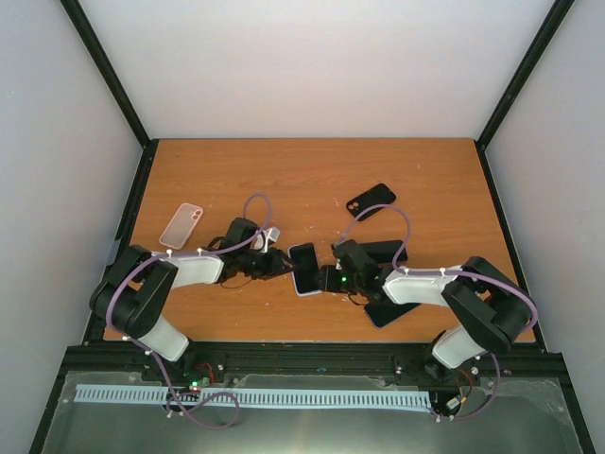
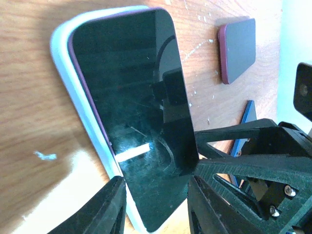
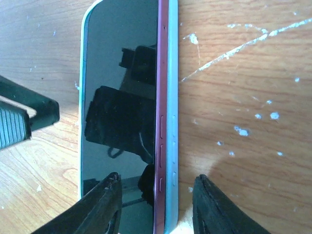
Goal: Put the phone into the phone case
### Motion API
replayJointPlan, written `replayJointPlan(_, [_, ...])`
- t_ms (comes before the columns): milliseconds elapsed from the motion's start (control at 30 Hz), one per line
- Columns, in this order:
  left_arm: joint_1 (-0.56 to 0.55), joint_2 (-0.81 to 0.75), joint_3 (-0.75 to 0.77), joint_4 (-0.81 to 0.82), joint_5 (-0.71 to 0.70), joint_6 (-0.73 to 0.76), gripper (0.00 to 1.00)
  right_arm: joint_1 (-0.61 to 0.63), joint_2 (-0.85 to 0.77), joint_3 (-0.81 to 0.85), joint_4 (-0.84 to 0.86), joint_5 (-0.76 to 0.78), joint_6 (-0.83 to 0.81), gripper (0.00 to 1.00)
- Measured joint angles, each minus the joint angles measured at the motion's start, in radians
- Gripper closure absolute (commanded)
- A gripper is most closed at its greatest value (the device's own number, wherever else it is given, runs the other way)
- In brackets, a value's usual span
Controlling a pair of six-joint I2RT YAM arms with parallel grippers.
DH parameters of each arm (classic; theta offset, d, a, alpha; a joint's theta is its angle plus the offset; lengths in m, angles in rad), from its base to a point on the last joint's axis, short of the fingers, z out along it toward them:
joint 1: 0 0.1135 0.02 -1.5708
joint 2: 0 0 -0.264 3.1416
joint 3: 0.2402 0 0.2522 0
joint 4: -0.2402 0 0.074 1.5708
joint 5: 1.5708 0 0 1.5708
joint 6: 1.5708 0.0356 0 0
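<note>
You are getting soft, even light in the top view, with the table (image 1: 312, 170) glowing warmly and only faint shadows lying under the arms. In the left wrist view the right edge is washing out to pale white, and the phone (image 2: 131, 97) screen is throwing back a bright streak. In the right wrist view the glass is mirroring dark shapes, while the fingers (image 3: 105, 209) of the right gripper (image 3: 155, 195) are blurring softly.

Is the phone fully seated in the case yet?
Not fully seated. The phone has its purple buttoned side showing above the case wall, so that edge rides high.
</note>
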Motion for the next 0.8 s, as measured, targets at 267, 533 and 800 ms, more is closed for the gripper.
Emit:
replayJointPlan(267, [0.038, 0.023, 0.002, 0.0, -0.001, 0.001, 0.64, 0.0, 0.053, 0.043, 0.026, 0.0, -0.002, 0.35])
replayJointPlan(533, [0.038, 0.072, -0.003, 0.029, 0.003, 0.004, 0.65, 0.0, 0.138, 0.058, 0.197, -0.053, 0.015, 0.36])
replayJointPlan(800, [0.055, 0.095, -0.018, 0.065, 0.037, 0.004, 0.66, -0.031, 0.163, 0.047, 0.276, -0.139, 0.066, 0.38])
